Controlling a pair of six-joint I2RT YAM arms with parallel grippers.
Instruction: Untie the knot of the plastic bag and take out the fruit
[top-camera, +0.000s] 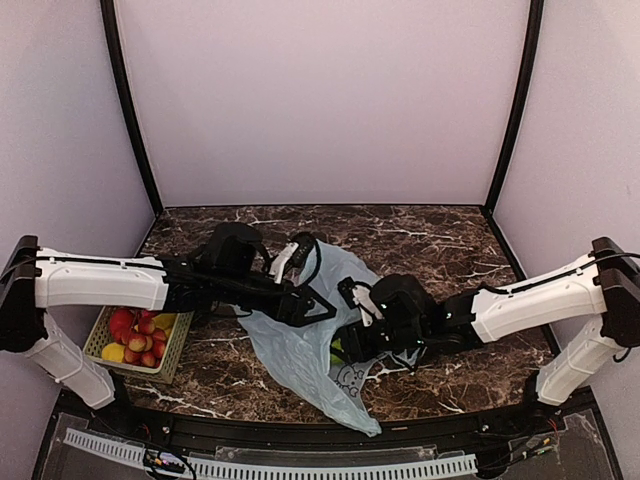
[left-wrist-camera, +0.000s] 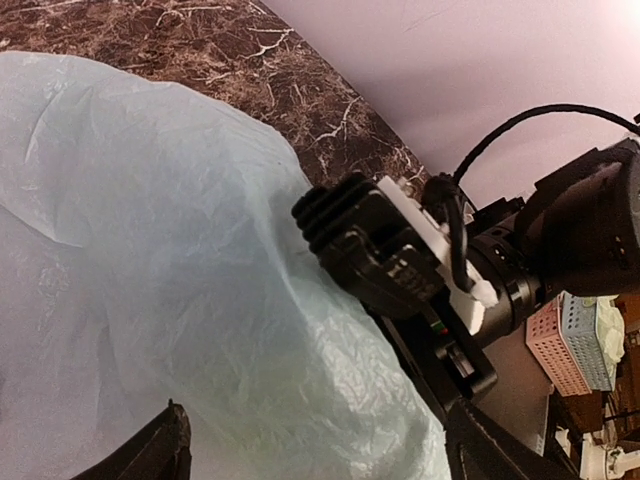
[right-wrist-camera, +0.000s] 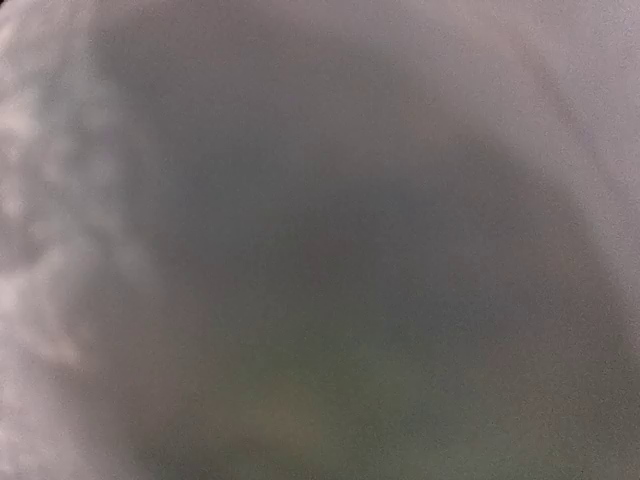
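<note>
The fingers (left-wrist-camera: 165, 450) of the left gripper (left-wrist-camera: 315, 420) are seen spread wide at the lower corners of its wrist view, with only slack film lying beyond them, so these jaws are taken to be open and nothing is pinched. The state of the right gripper (top-camera: 352, 325) cannot be told: its own camera is smothered by blurred plastic, and its fingers are not clearly shown in the other views. One plastic bag (top-camera: 300, 350) is spread on the marble table (top-camera: 440, 240) between the two grippers, its long axis running from the far centre towards the near edge, slightly to the right. The knot cannot be made out in any view. Of the fruit (top-camera: 338, 352), a single green patch is visible through the film, just beside the right gripper and on its near-left side; the right arm is judged the nearer to it, while the left gripper is set at the bag's far-left flank. One basket (top-camera: 178, 350) is found well apart at the left, holding several red apples (top-camera: 135, 335) and yellow pieces (top-camera: 165, 321).
</note>
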